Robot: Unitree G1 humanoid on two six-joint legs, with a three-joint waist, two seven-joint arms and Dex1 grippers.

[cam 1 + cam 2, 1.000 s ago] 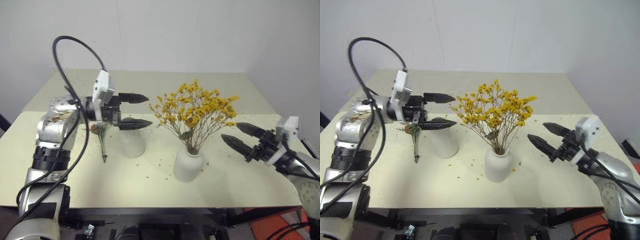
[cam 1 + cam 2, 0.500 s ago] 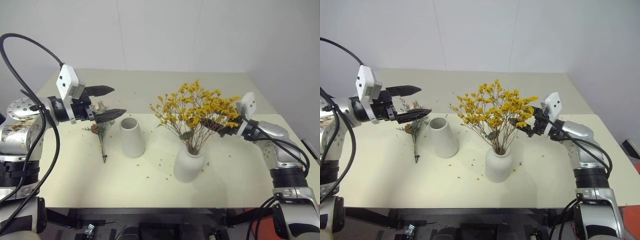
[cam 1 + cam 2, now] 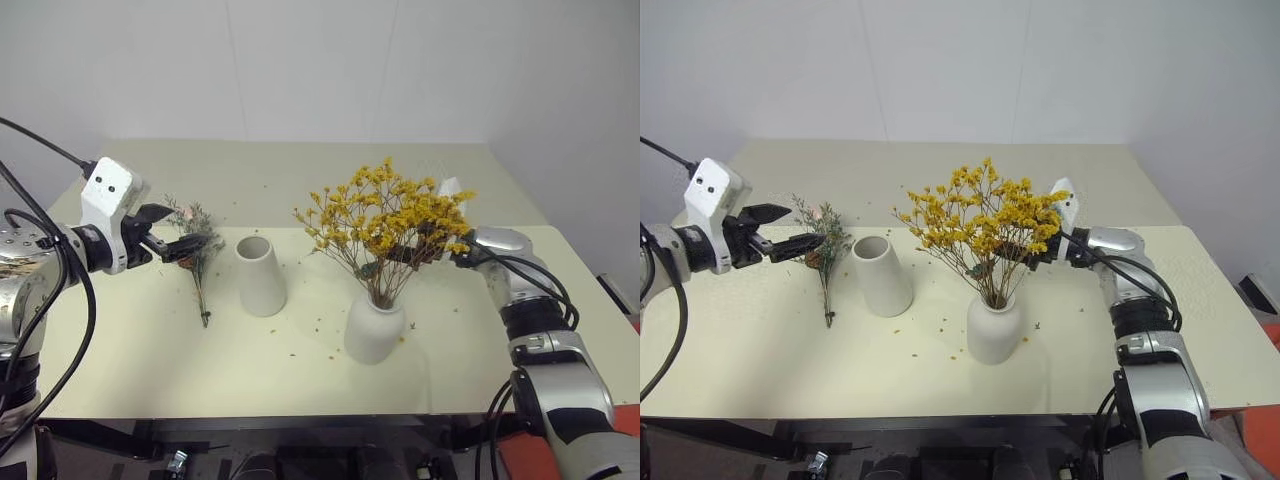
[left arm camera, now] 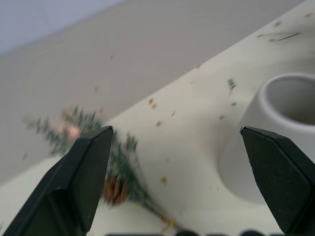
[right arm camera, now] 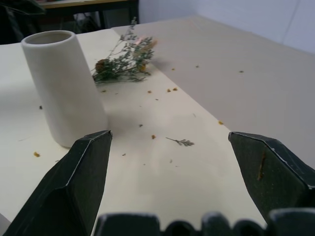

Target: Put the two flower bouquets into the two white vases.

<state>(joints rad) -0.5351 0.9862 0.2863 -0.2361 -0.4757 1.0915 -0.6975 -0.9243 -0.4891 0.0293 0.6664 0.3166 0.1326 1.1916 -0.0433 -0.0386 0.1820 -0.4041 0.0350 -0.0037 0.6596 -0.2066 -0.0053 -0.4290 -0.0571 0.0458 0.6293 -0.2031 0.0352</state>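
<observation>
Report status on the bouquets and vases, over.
Both grippers open, empty. Left gripper by the grey-green sprig, lying flat beside the empty tall vase. Right gripper behind the yellow bouquet, already in the squat vase. No obstruction.

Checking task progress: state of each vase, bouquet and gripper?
yellow bouquet: upright in squat vase
tapered vase: upright, empty
grey-green sprig: lying on table
left gripper: open, at sprig
right gripper: open, behind the yellow blooms

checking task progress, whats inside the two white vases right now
The squat vase holds the yellow bouquet; its stem ends are hidden inside. The tall vase has nothing sticking out; its bottom can't be seen. The grey-green sprig lies beside it.
</observation>
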